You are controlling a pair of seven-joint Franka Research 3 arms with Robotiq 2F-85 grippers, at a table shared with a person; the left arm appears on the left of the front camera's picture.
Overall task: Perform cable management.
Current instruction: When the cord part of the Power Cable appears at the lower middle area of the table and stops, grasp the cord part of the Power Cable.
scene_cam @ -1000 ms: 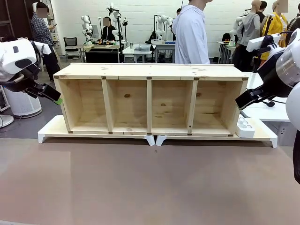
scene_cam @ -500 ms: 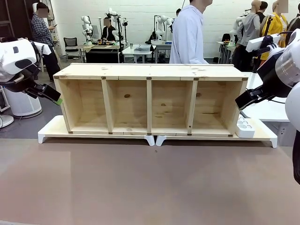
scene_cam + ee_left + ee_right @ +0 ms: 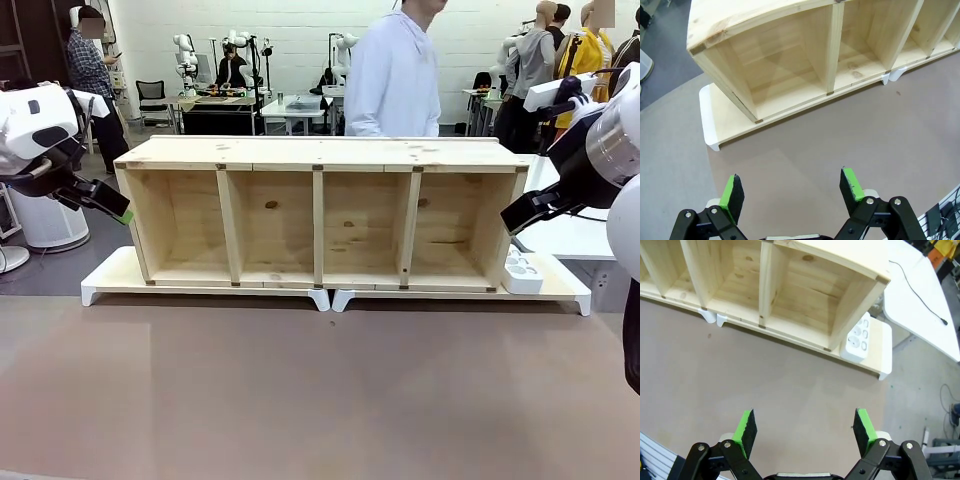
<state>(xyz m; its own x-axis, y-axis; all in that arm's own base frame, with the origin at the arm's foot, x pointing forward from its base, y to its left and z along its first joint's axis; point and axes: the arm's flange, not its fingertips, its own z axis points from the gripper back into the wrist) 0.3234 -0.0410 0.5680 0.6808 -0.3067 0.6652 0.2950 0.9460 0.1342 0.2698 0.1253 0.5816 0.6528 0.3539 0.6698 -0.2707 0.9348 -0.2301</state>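
A thin black cable [image 3: 913,287] runs across a white side table [image 3: 920,320] beyond the right end of the wooden shelf [image 3: 320,152]; its far end [image 3: 573,219] lies behind my right arm. My left gripper [image 3: 120,212] hangs open in the air off the shelf's left end, and in the left wrist view it [image 3: 791,187] is empty above the brown tabletop. My right gripper [image 3: 512,220] hovers open by the shelf's right end, above the white power strip [image 3: 520,272]. In the right wrist view it [image 3: 805,426] holds nothing.
The shelf [image 3: 765,15] has several open, bare compartments and stands on low white risers [image 3: 330,297]. The power strip [image 3: 858,337] sits on the right riser against the shelf's side. A person in a light shirt [image 3: 392,80] walks behind the shelf. The brown tabletop [image 3: 320,390] stretches in front.
The person behind the shelf has stepped a little to the left. Both arms and grippers have stayed still.
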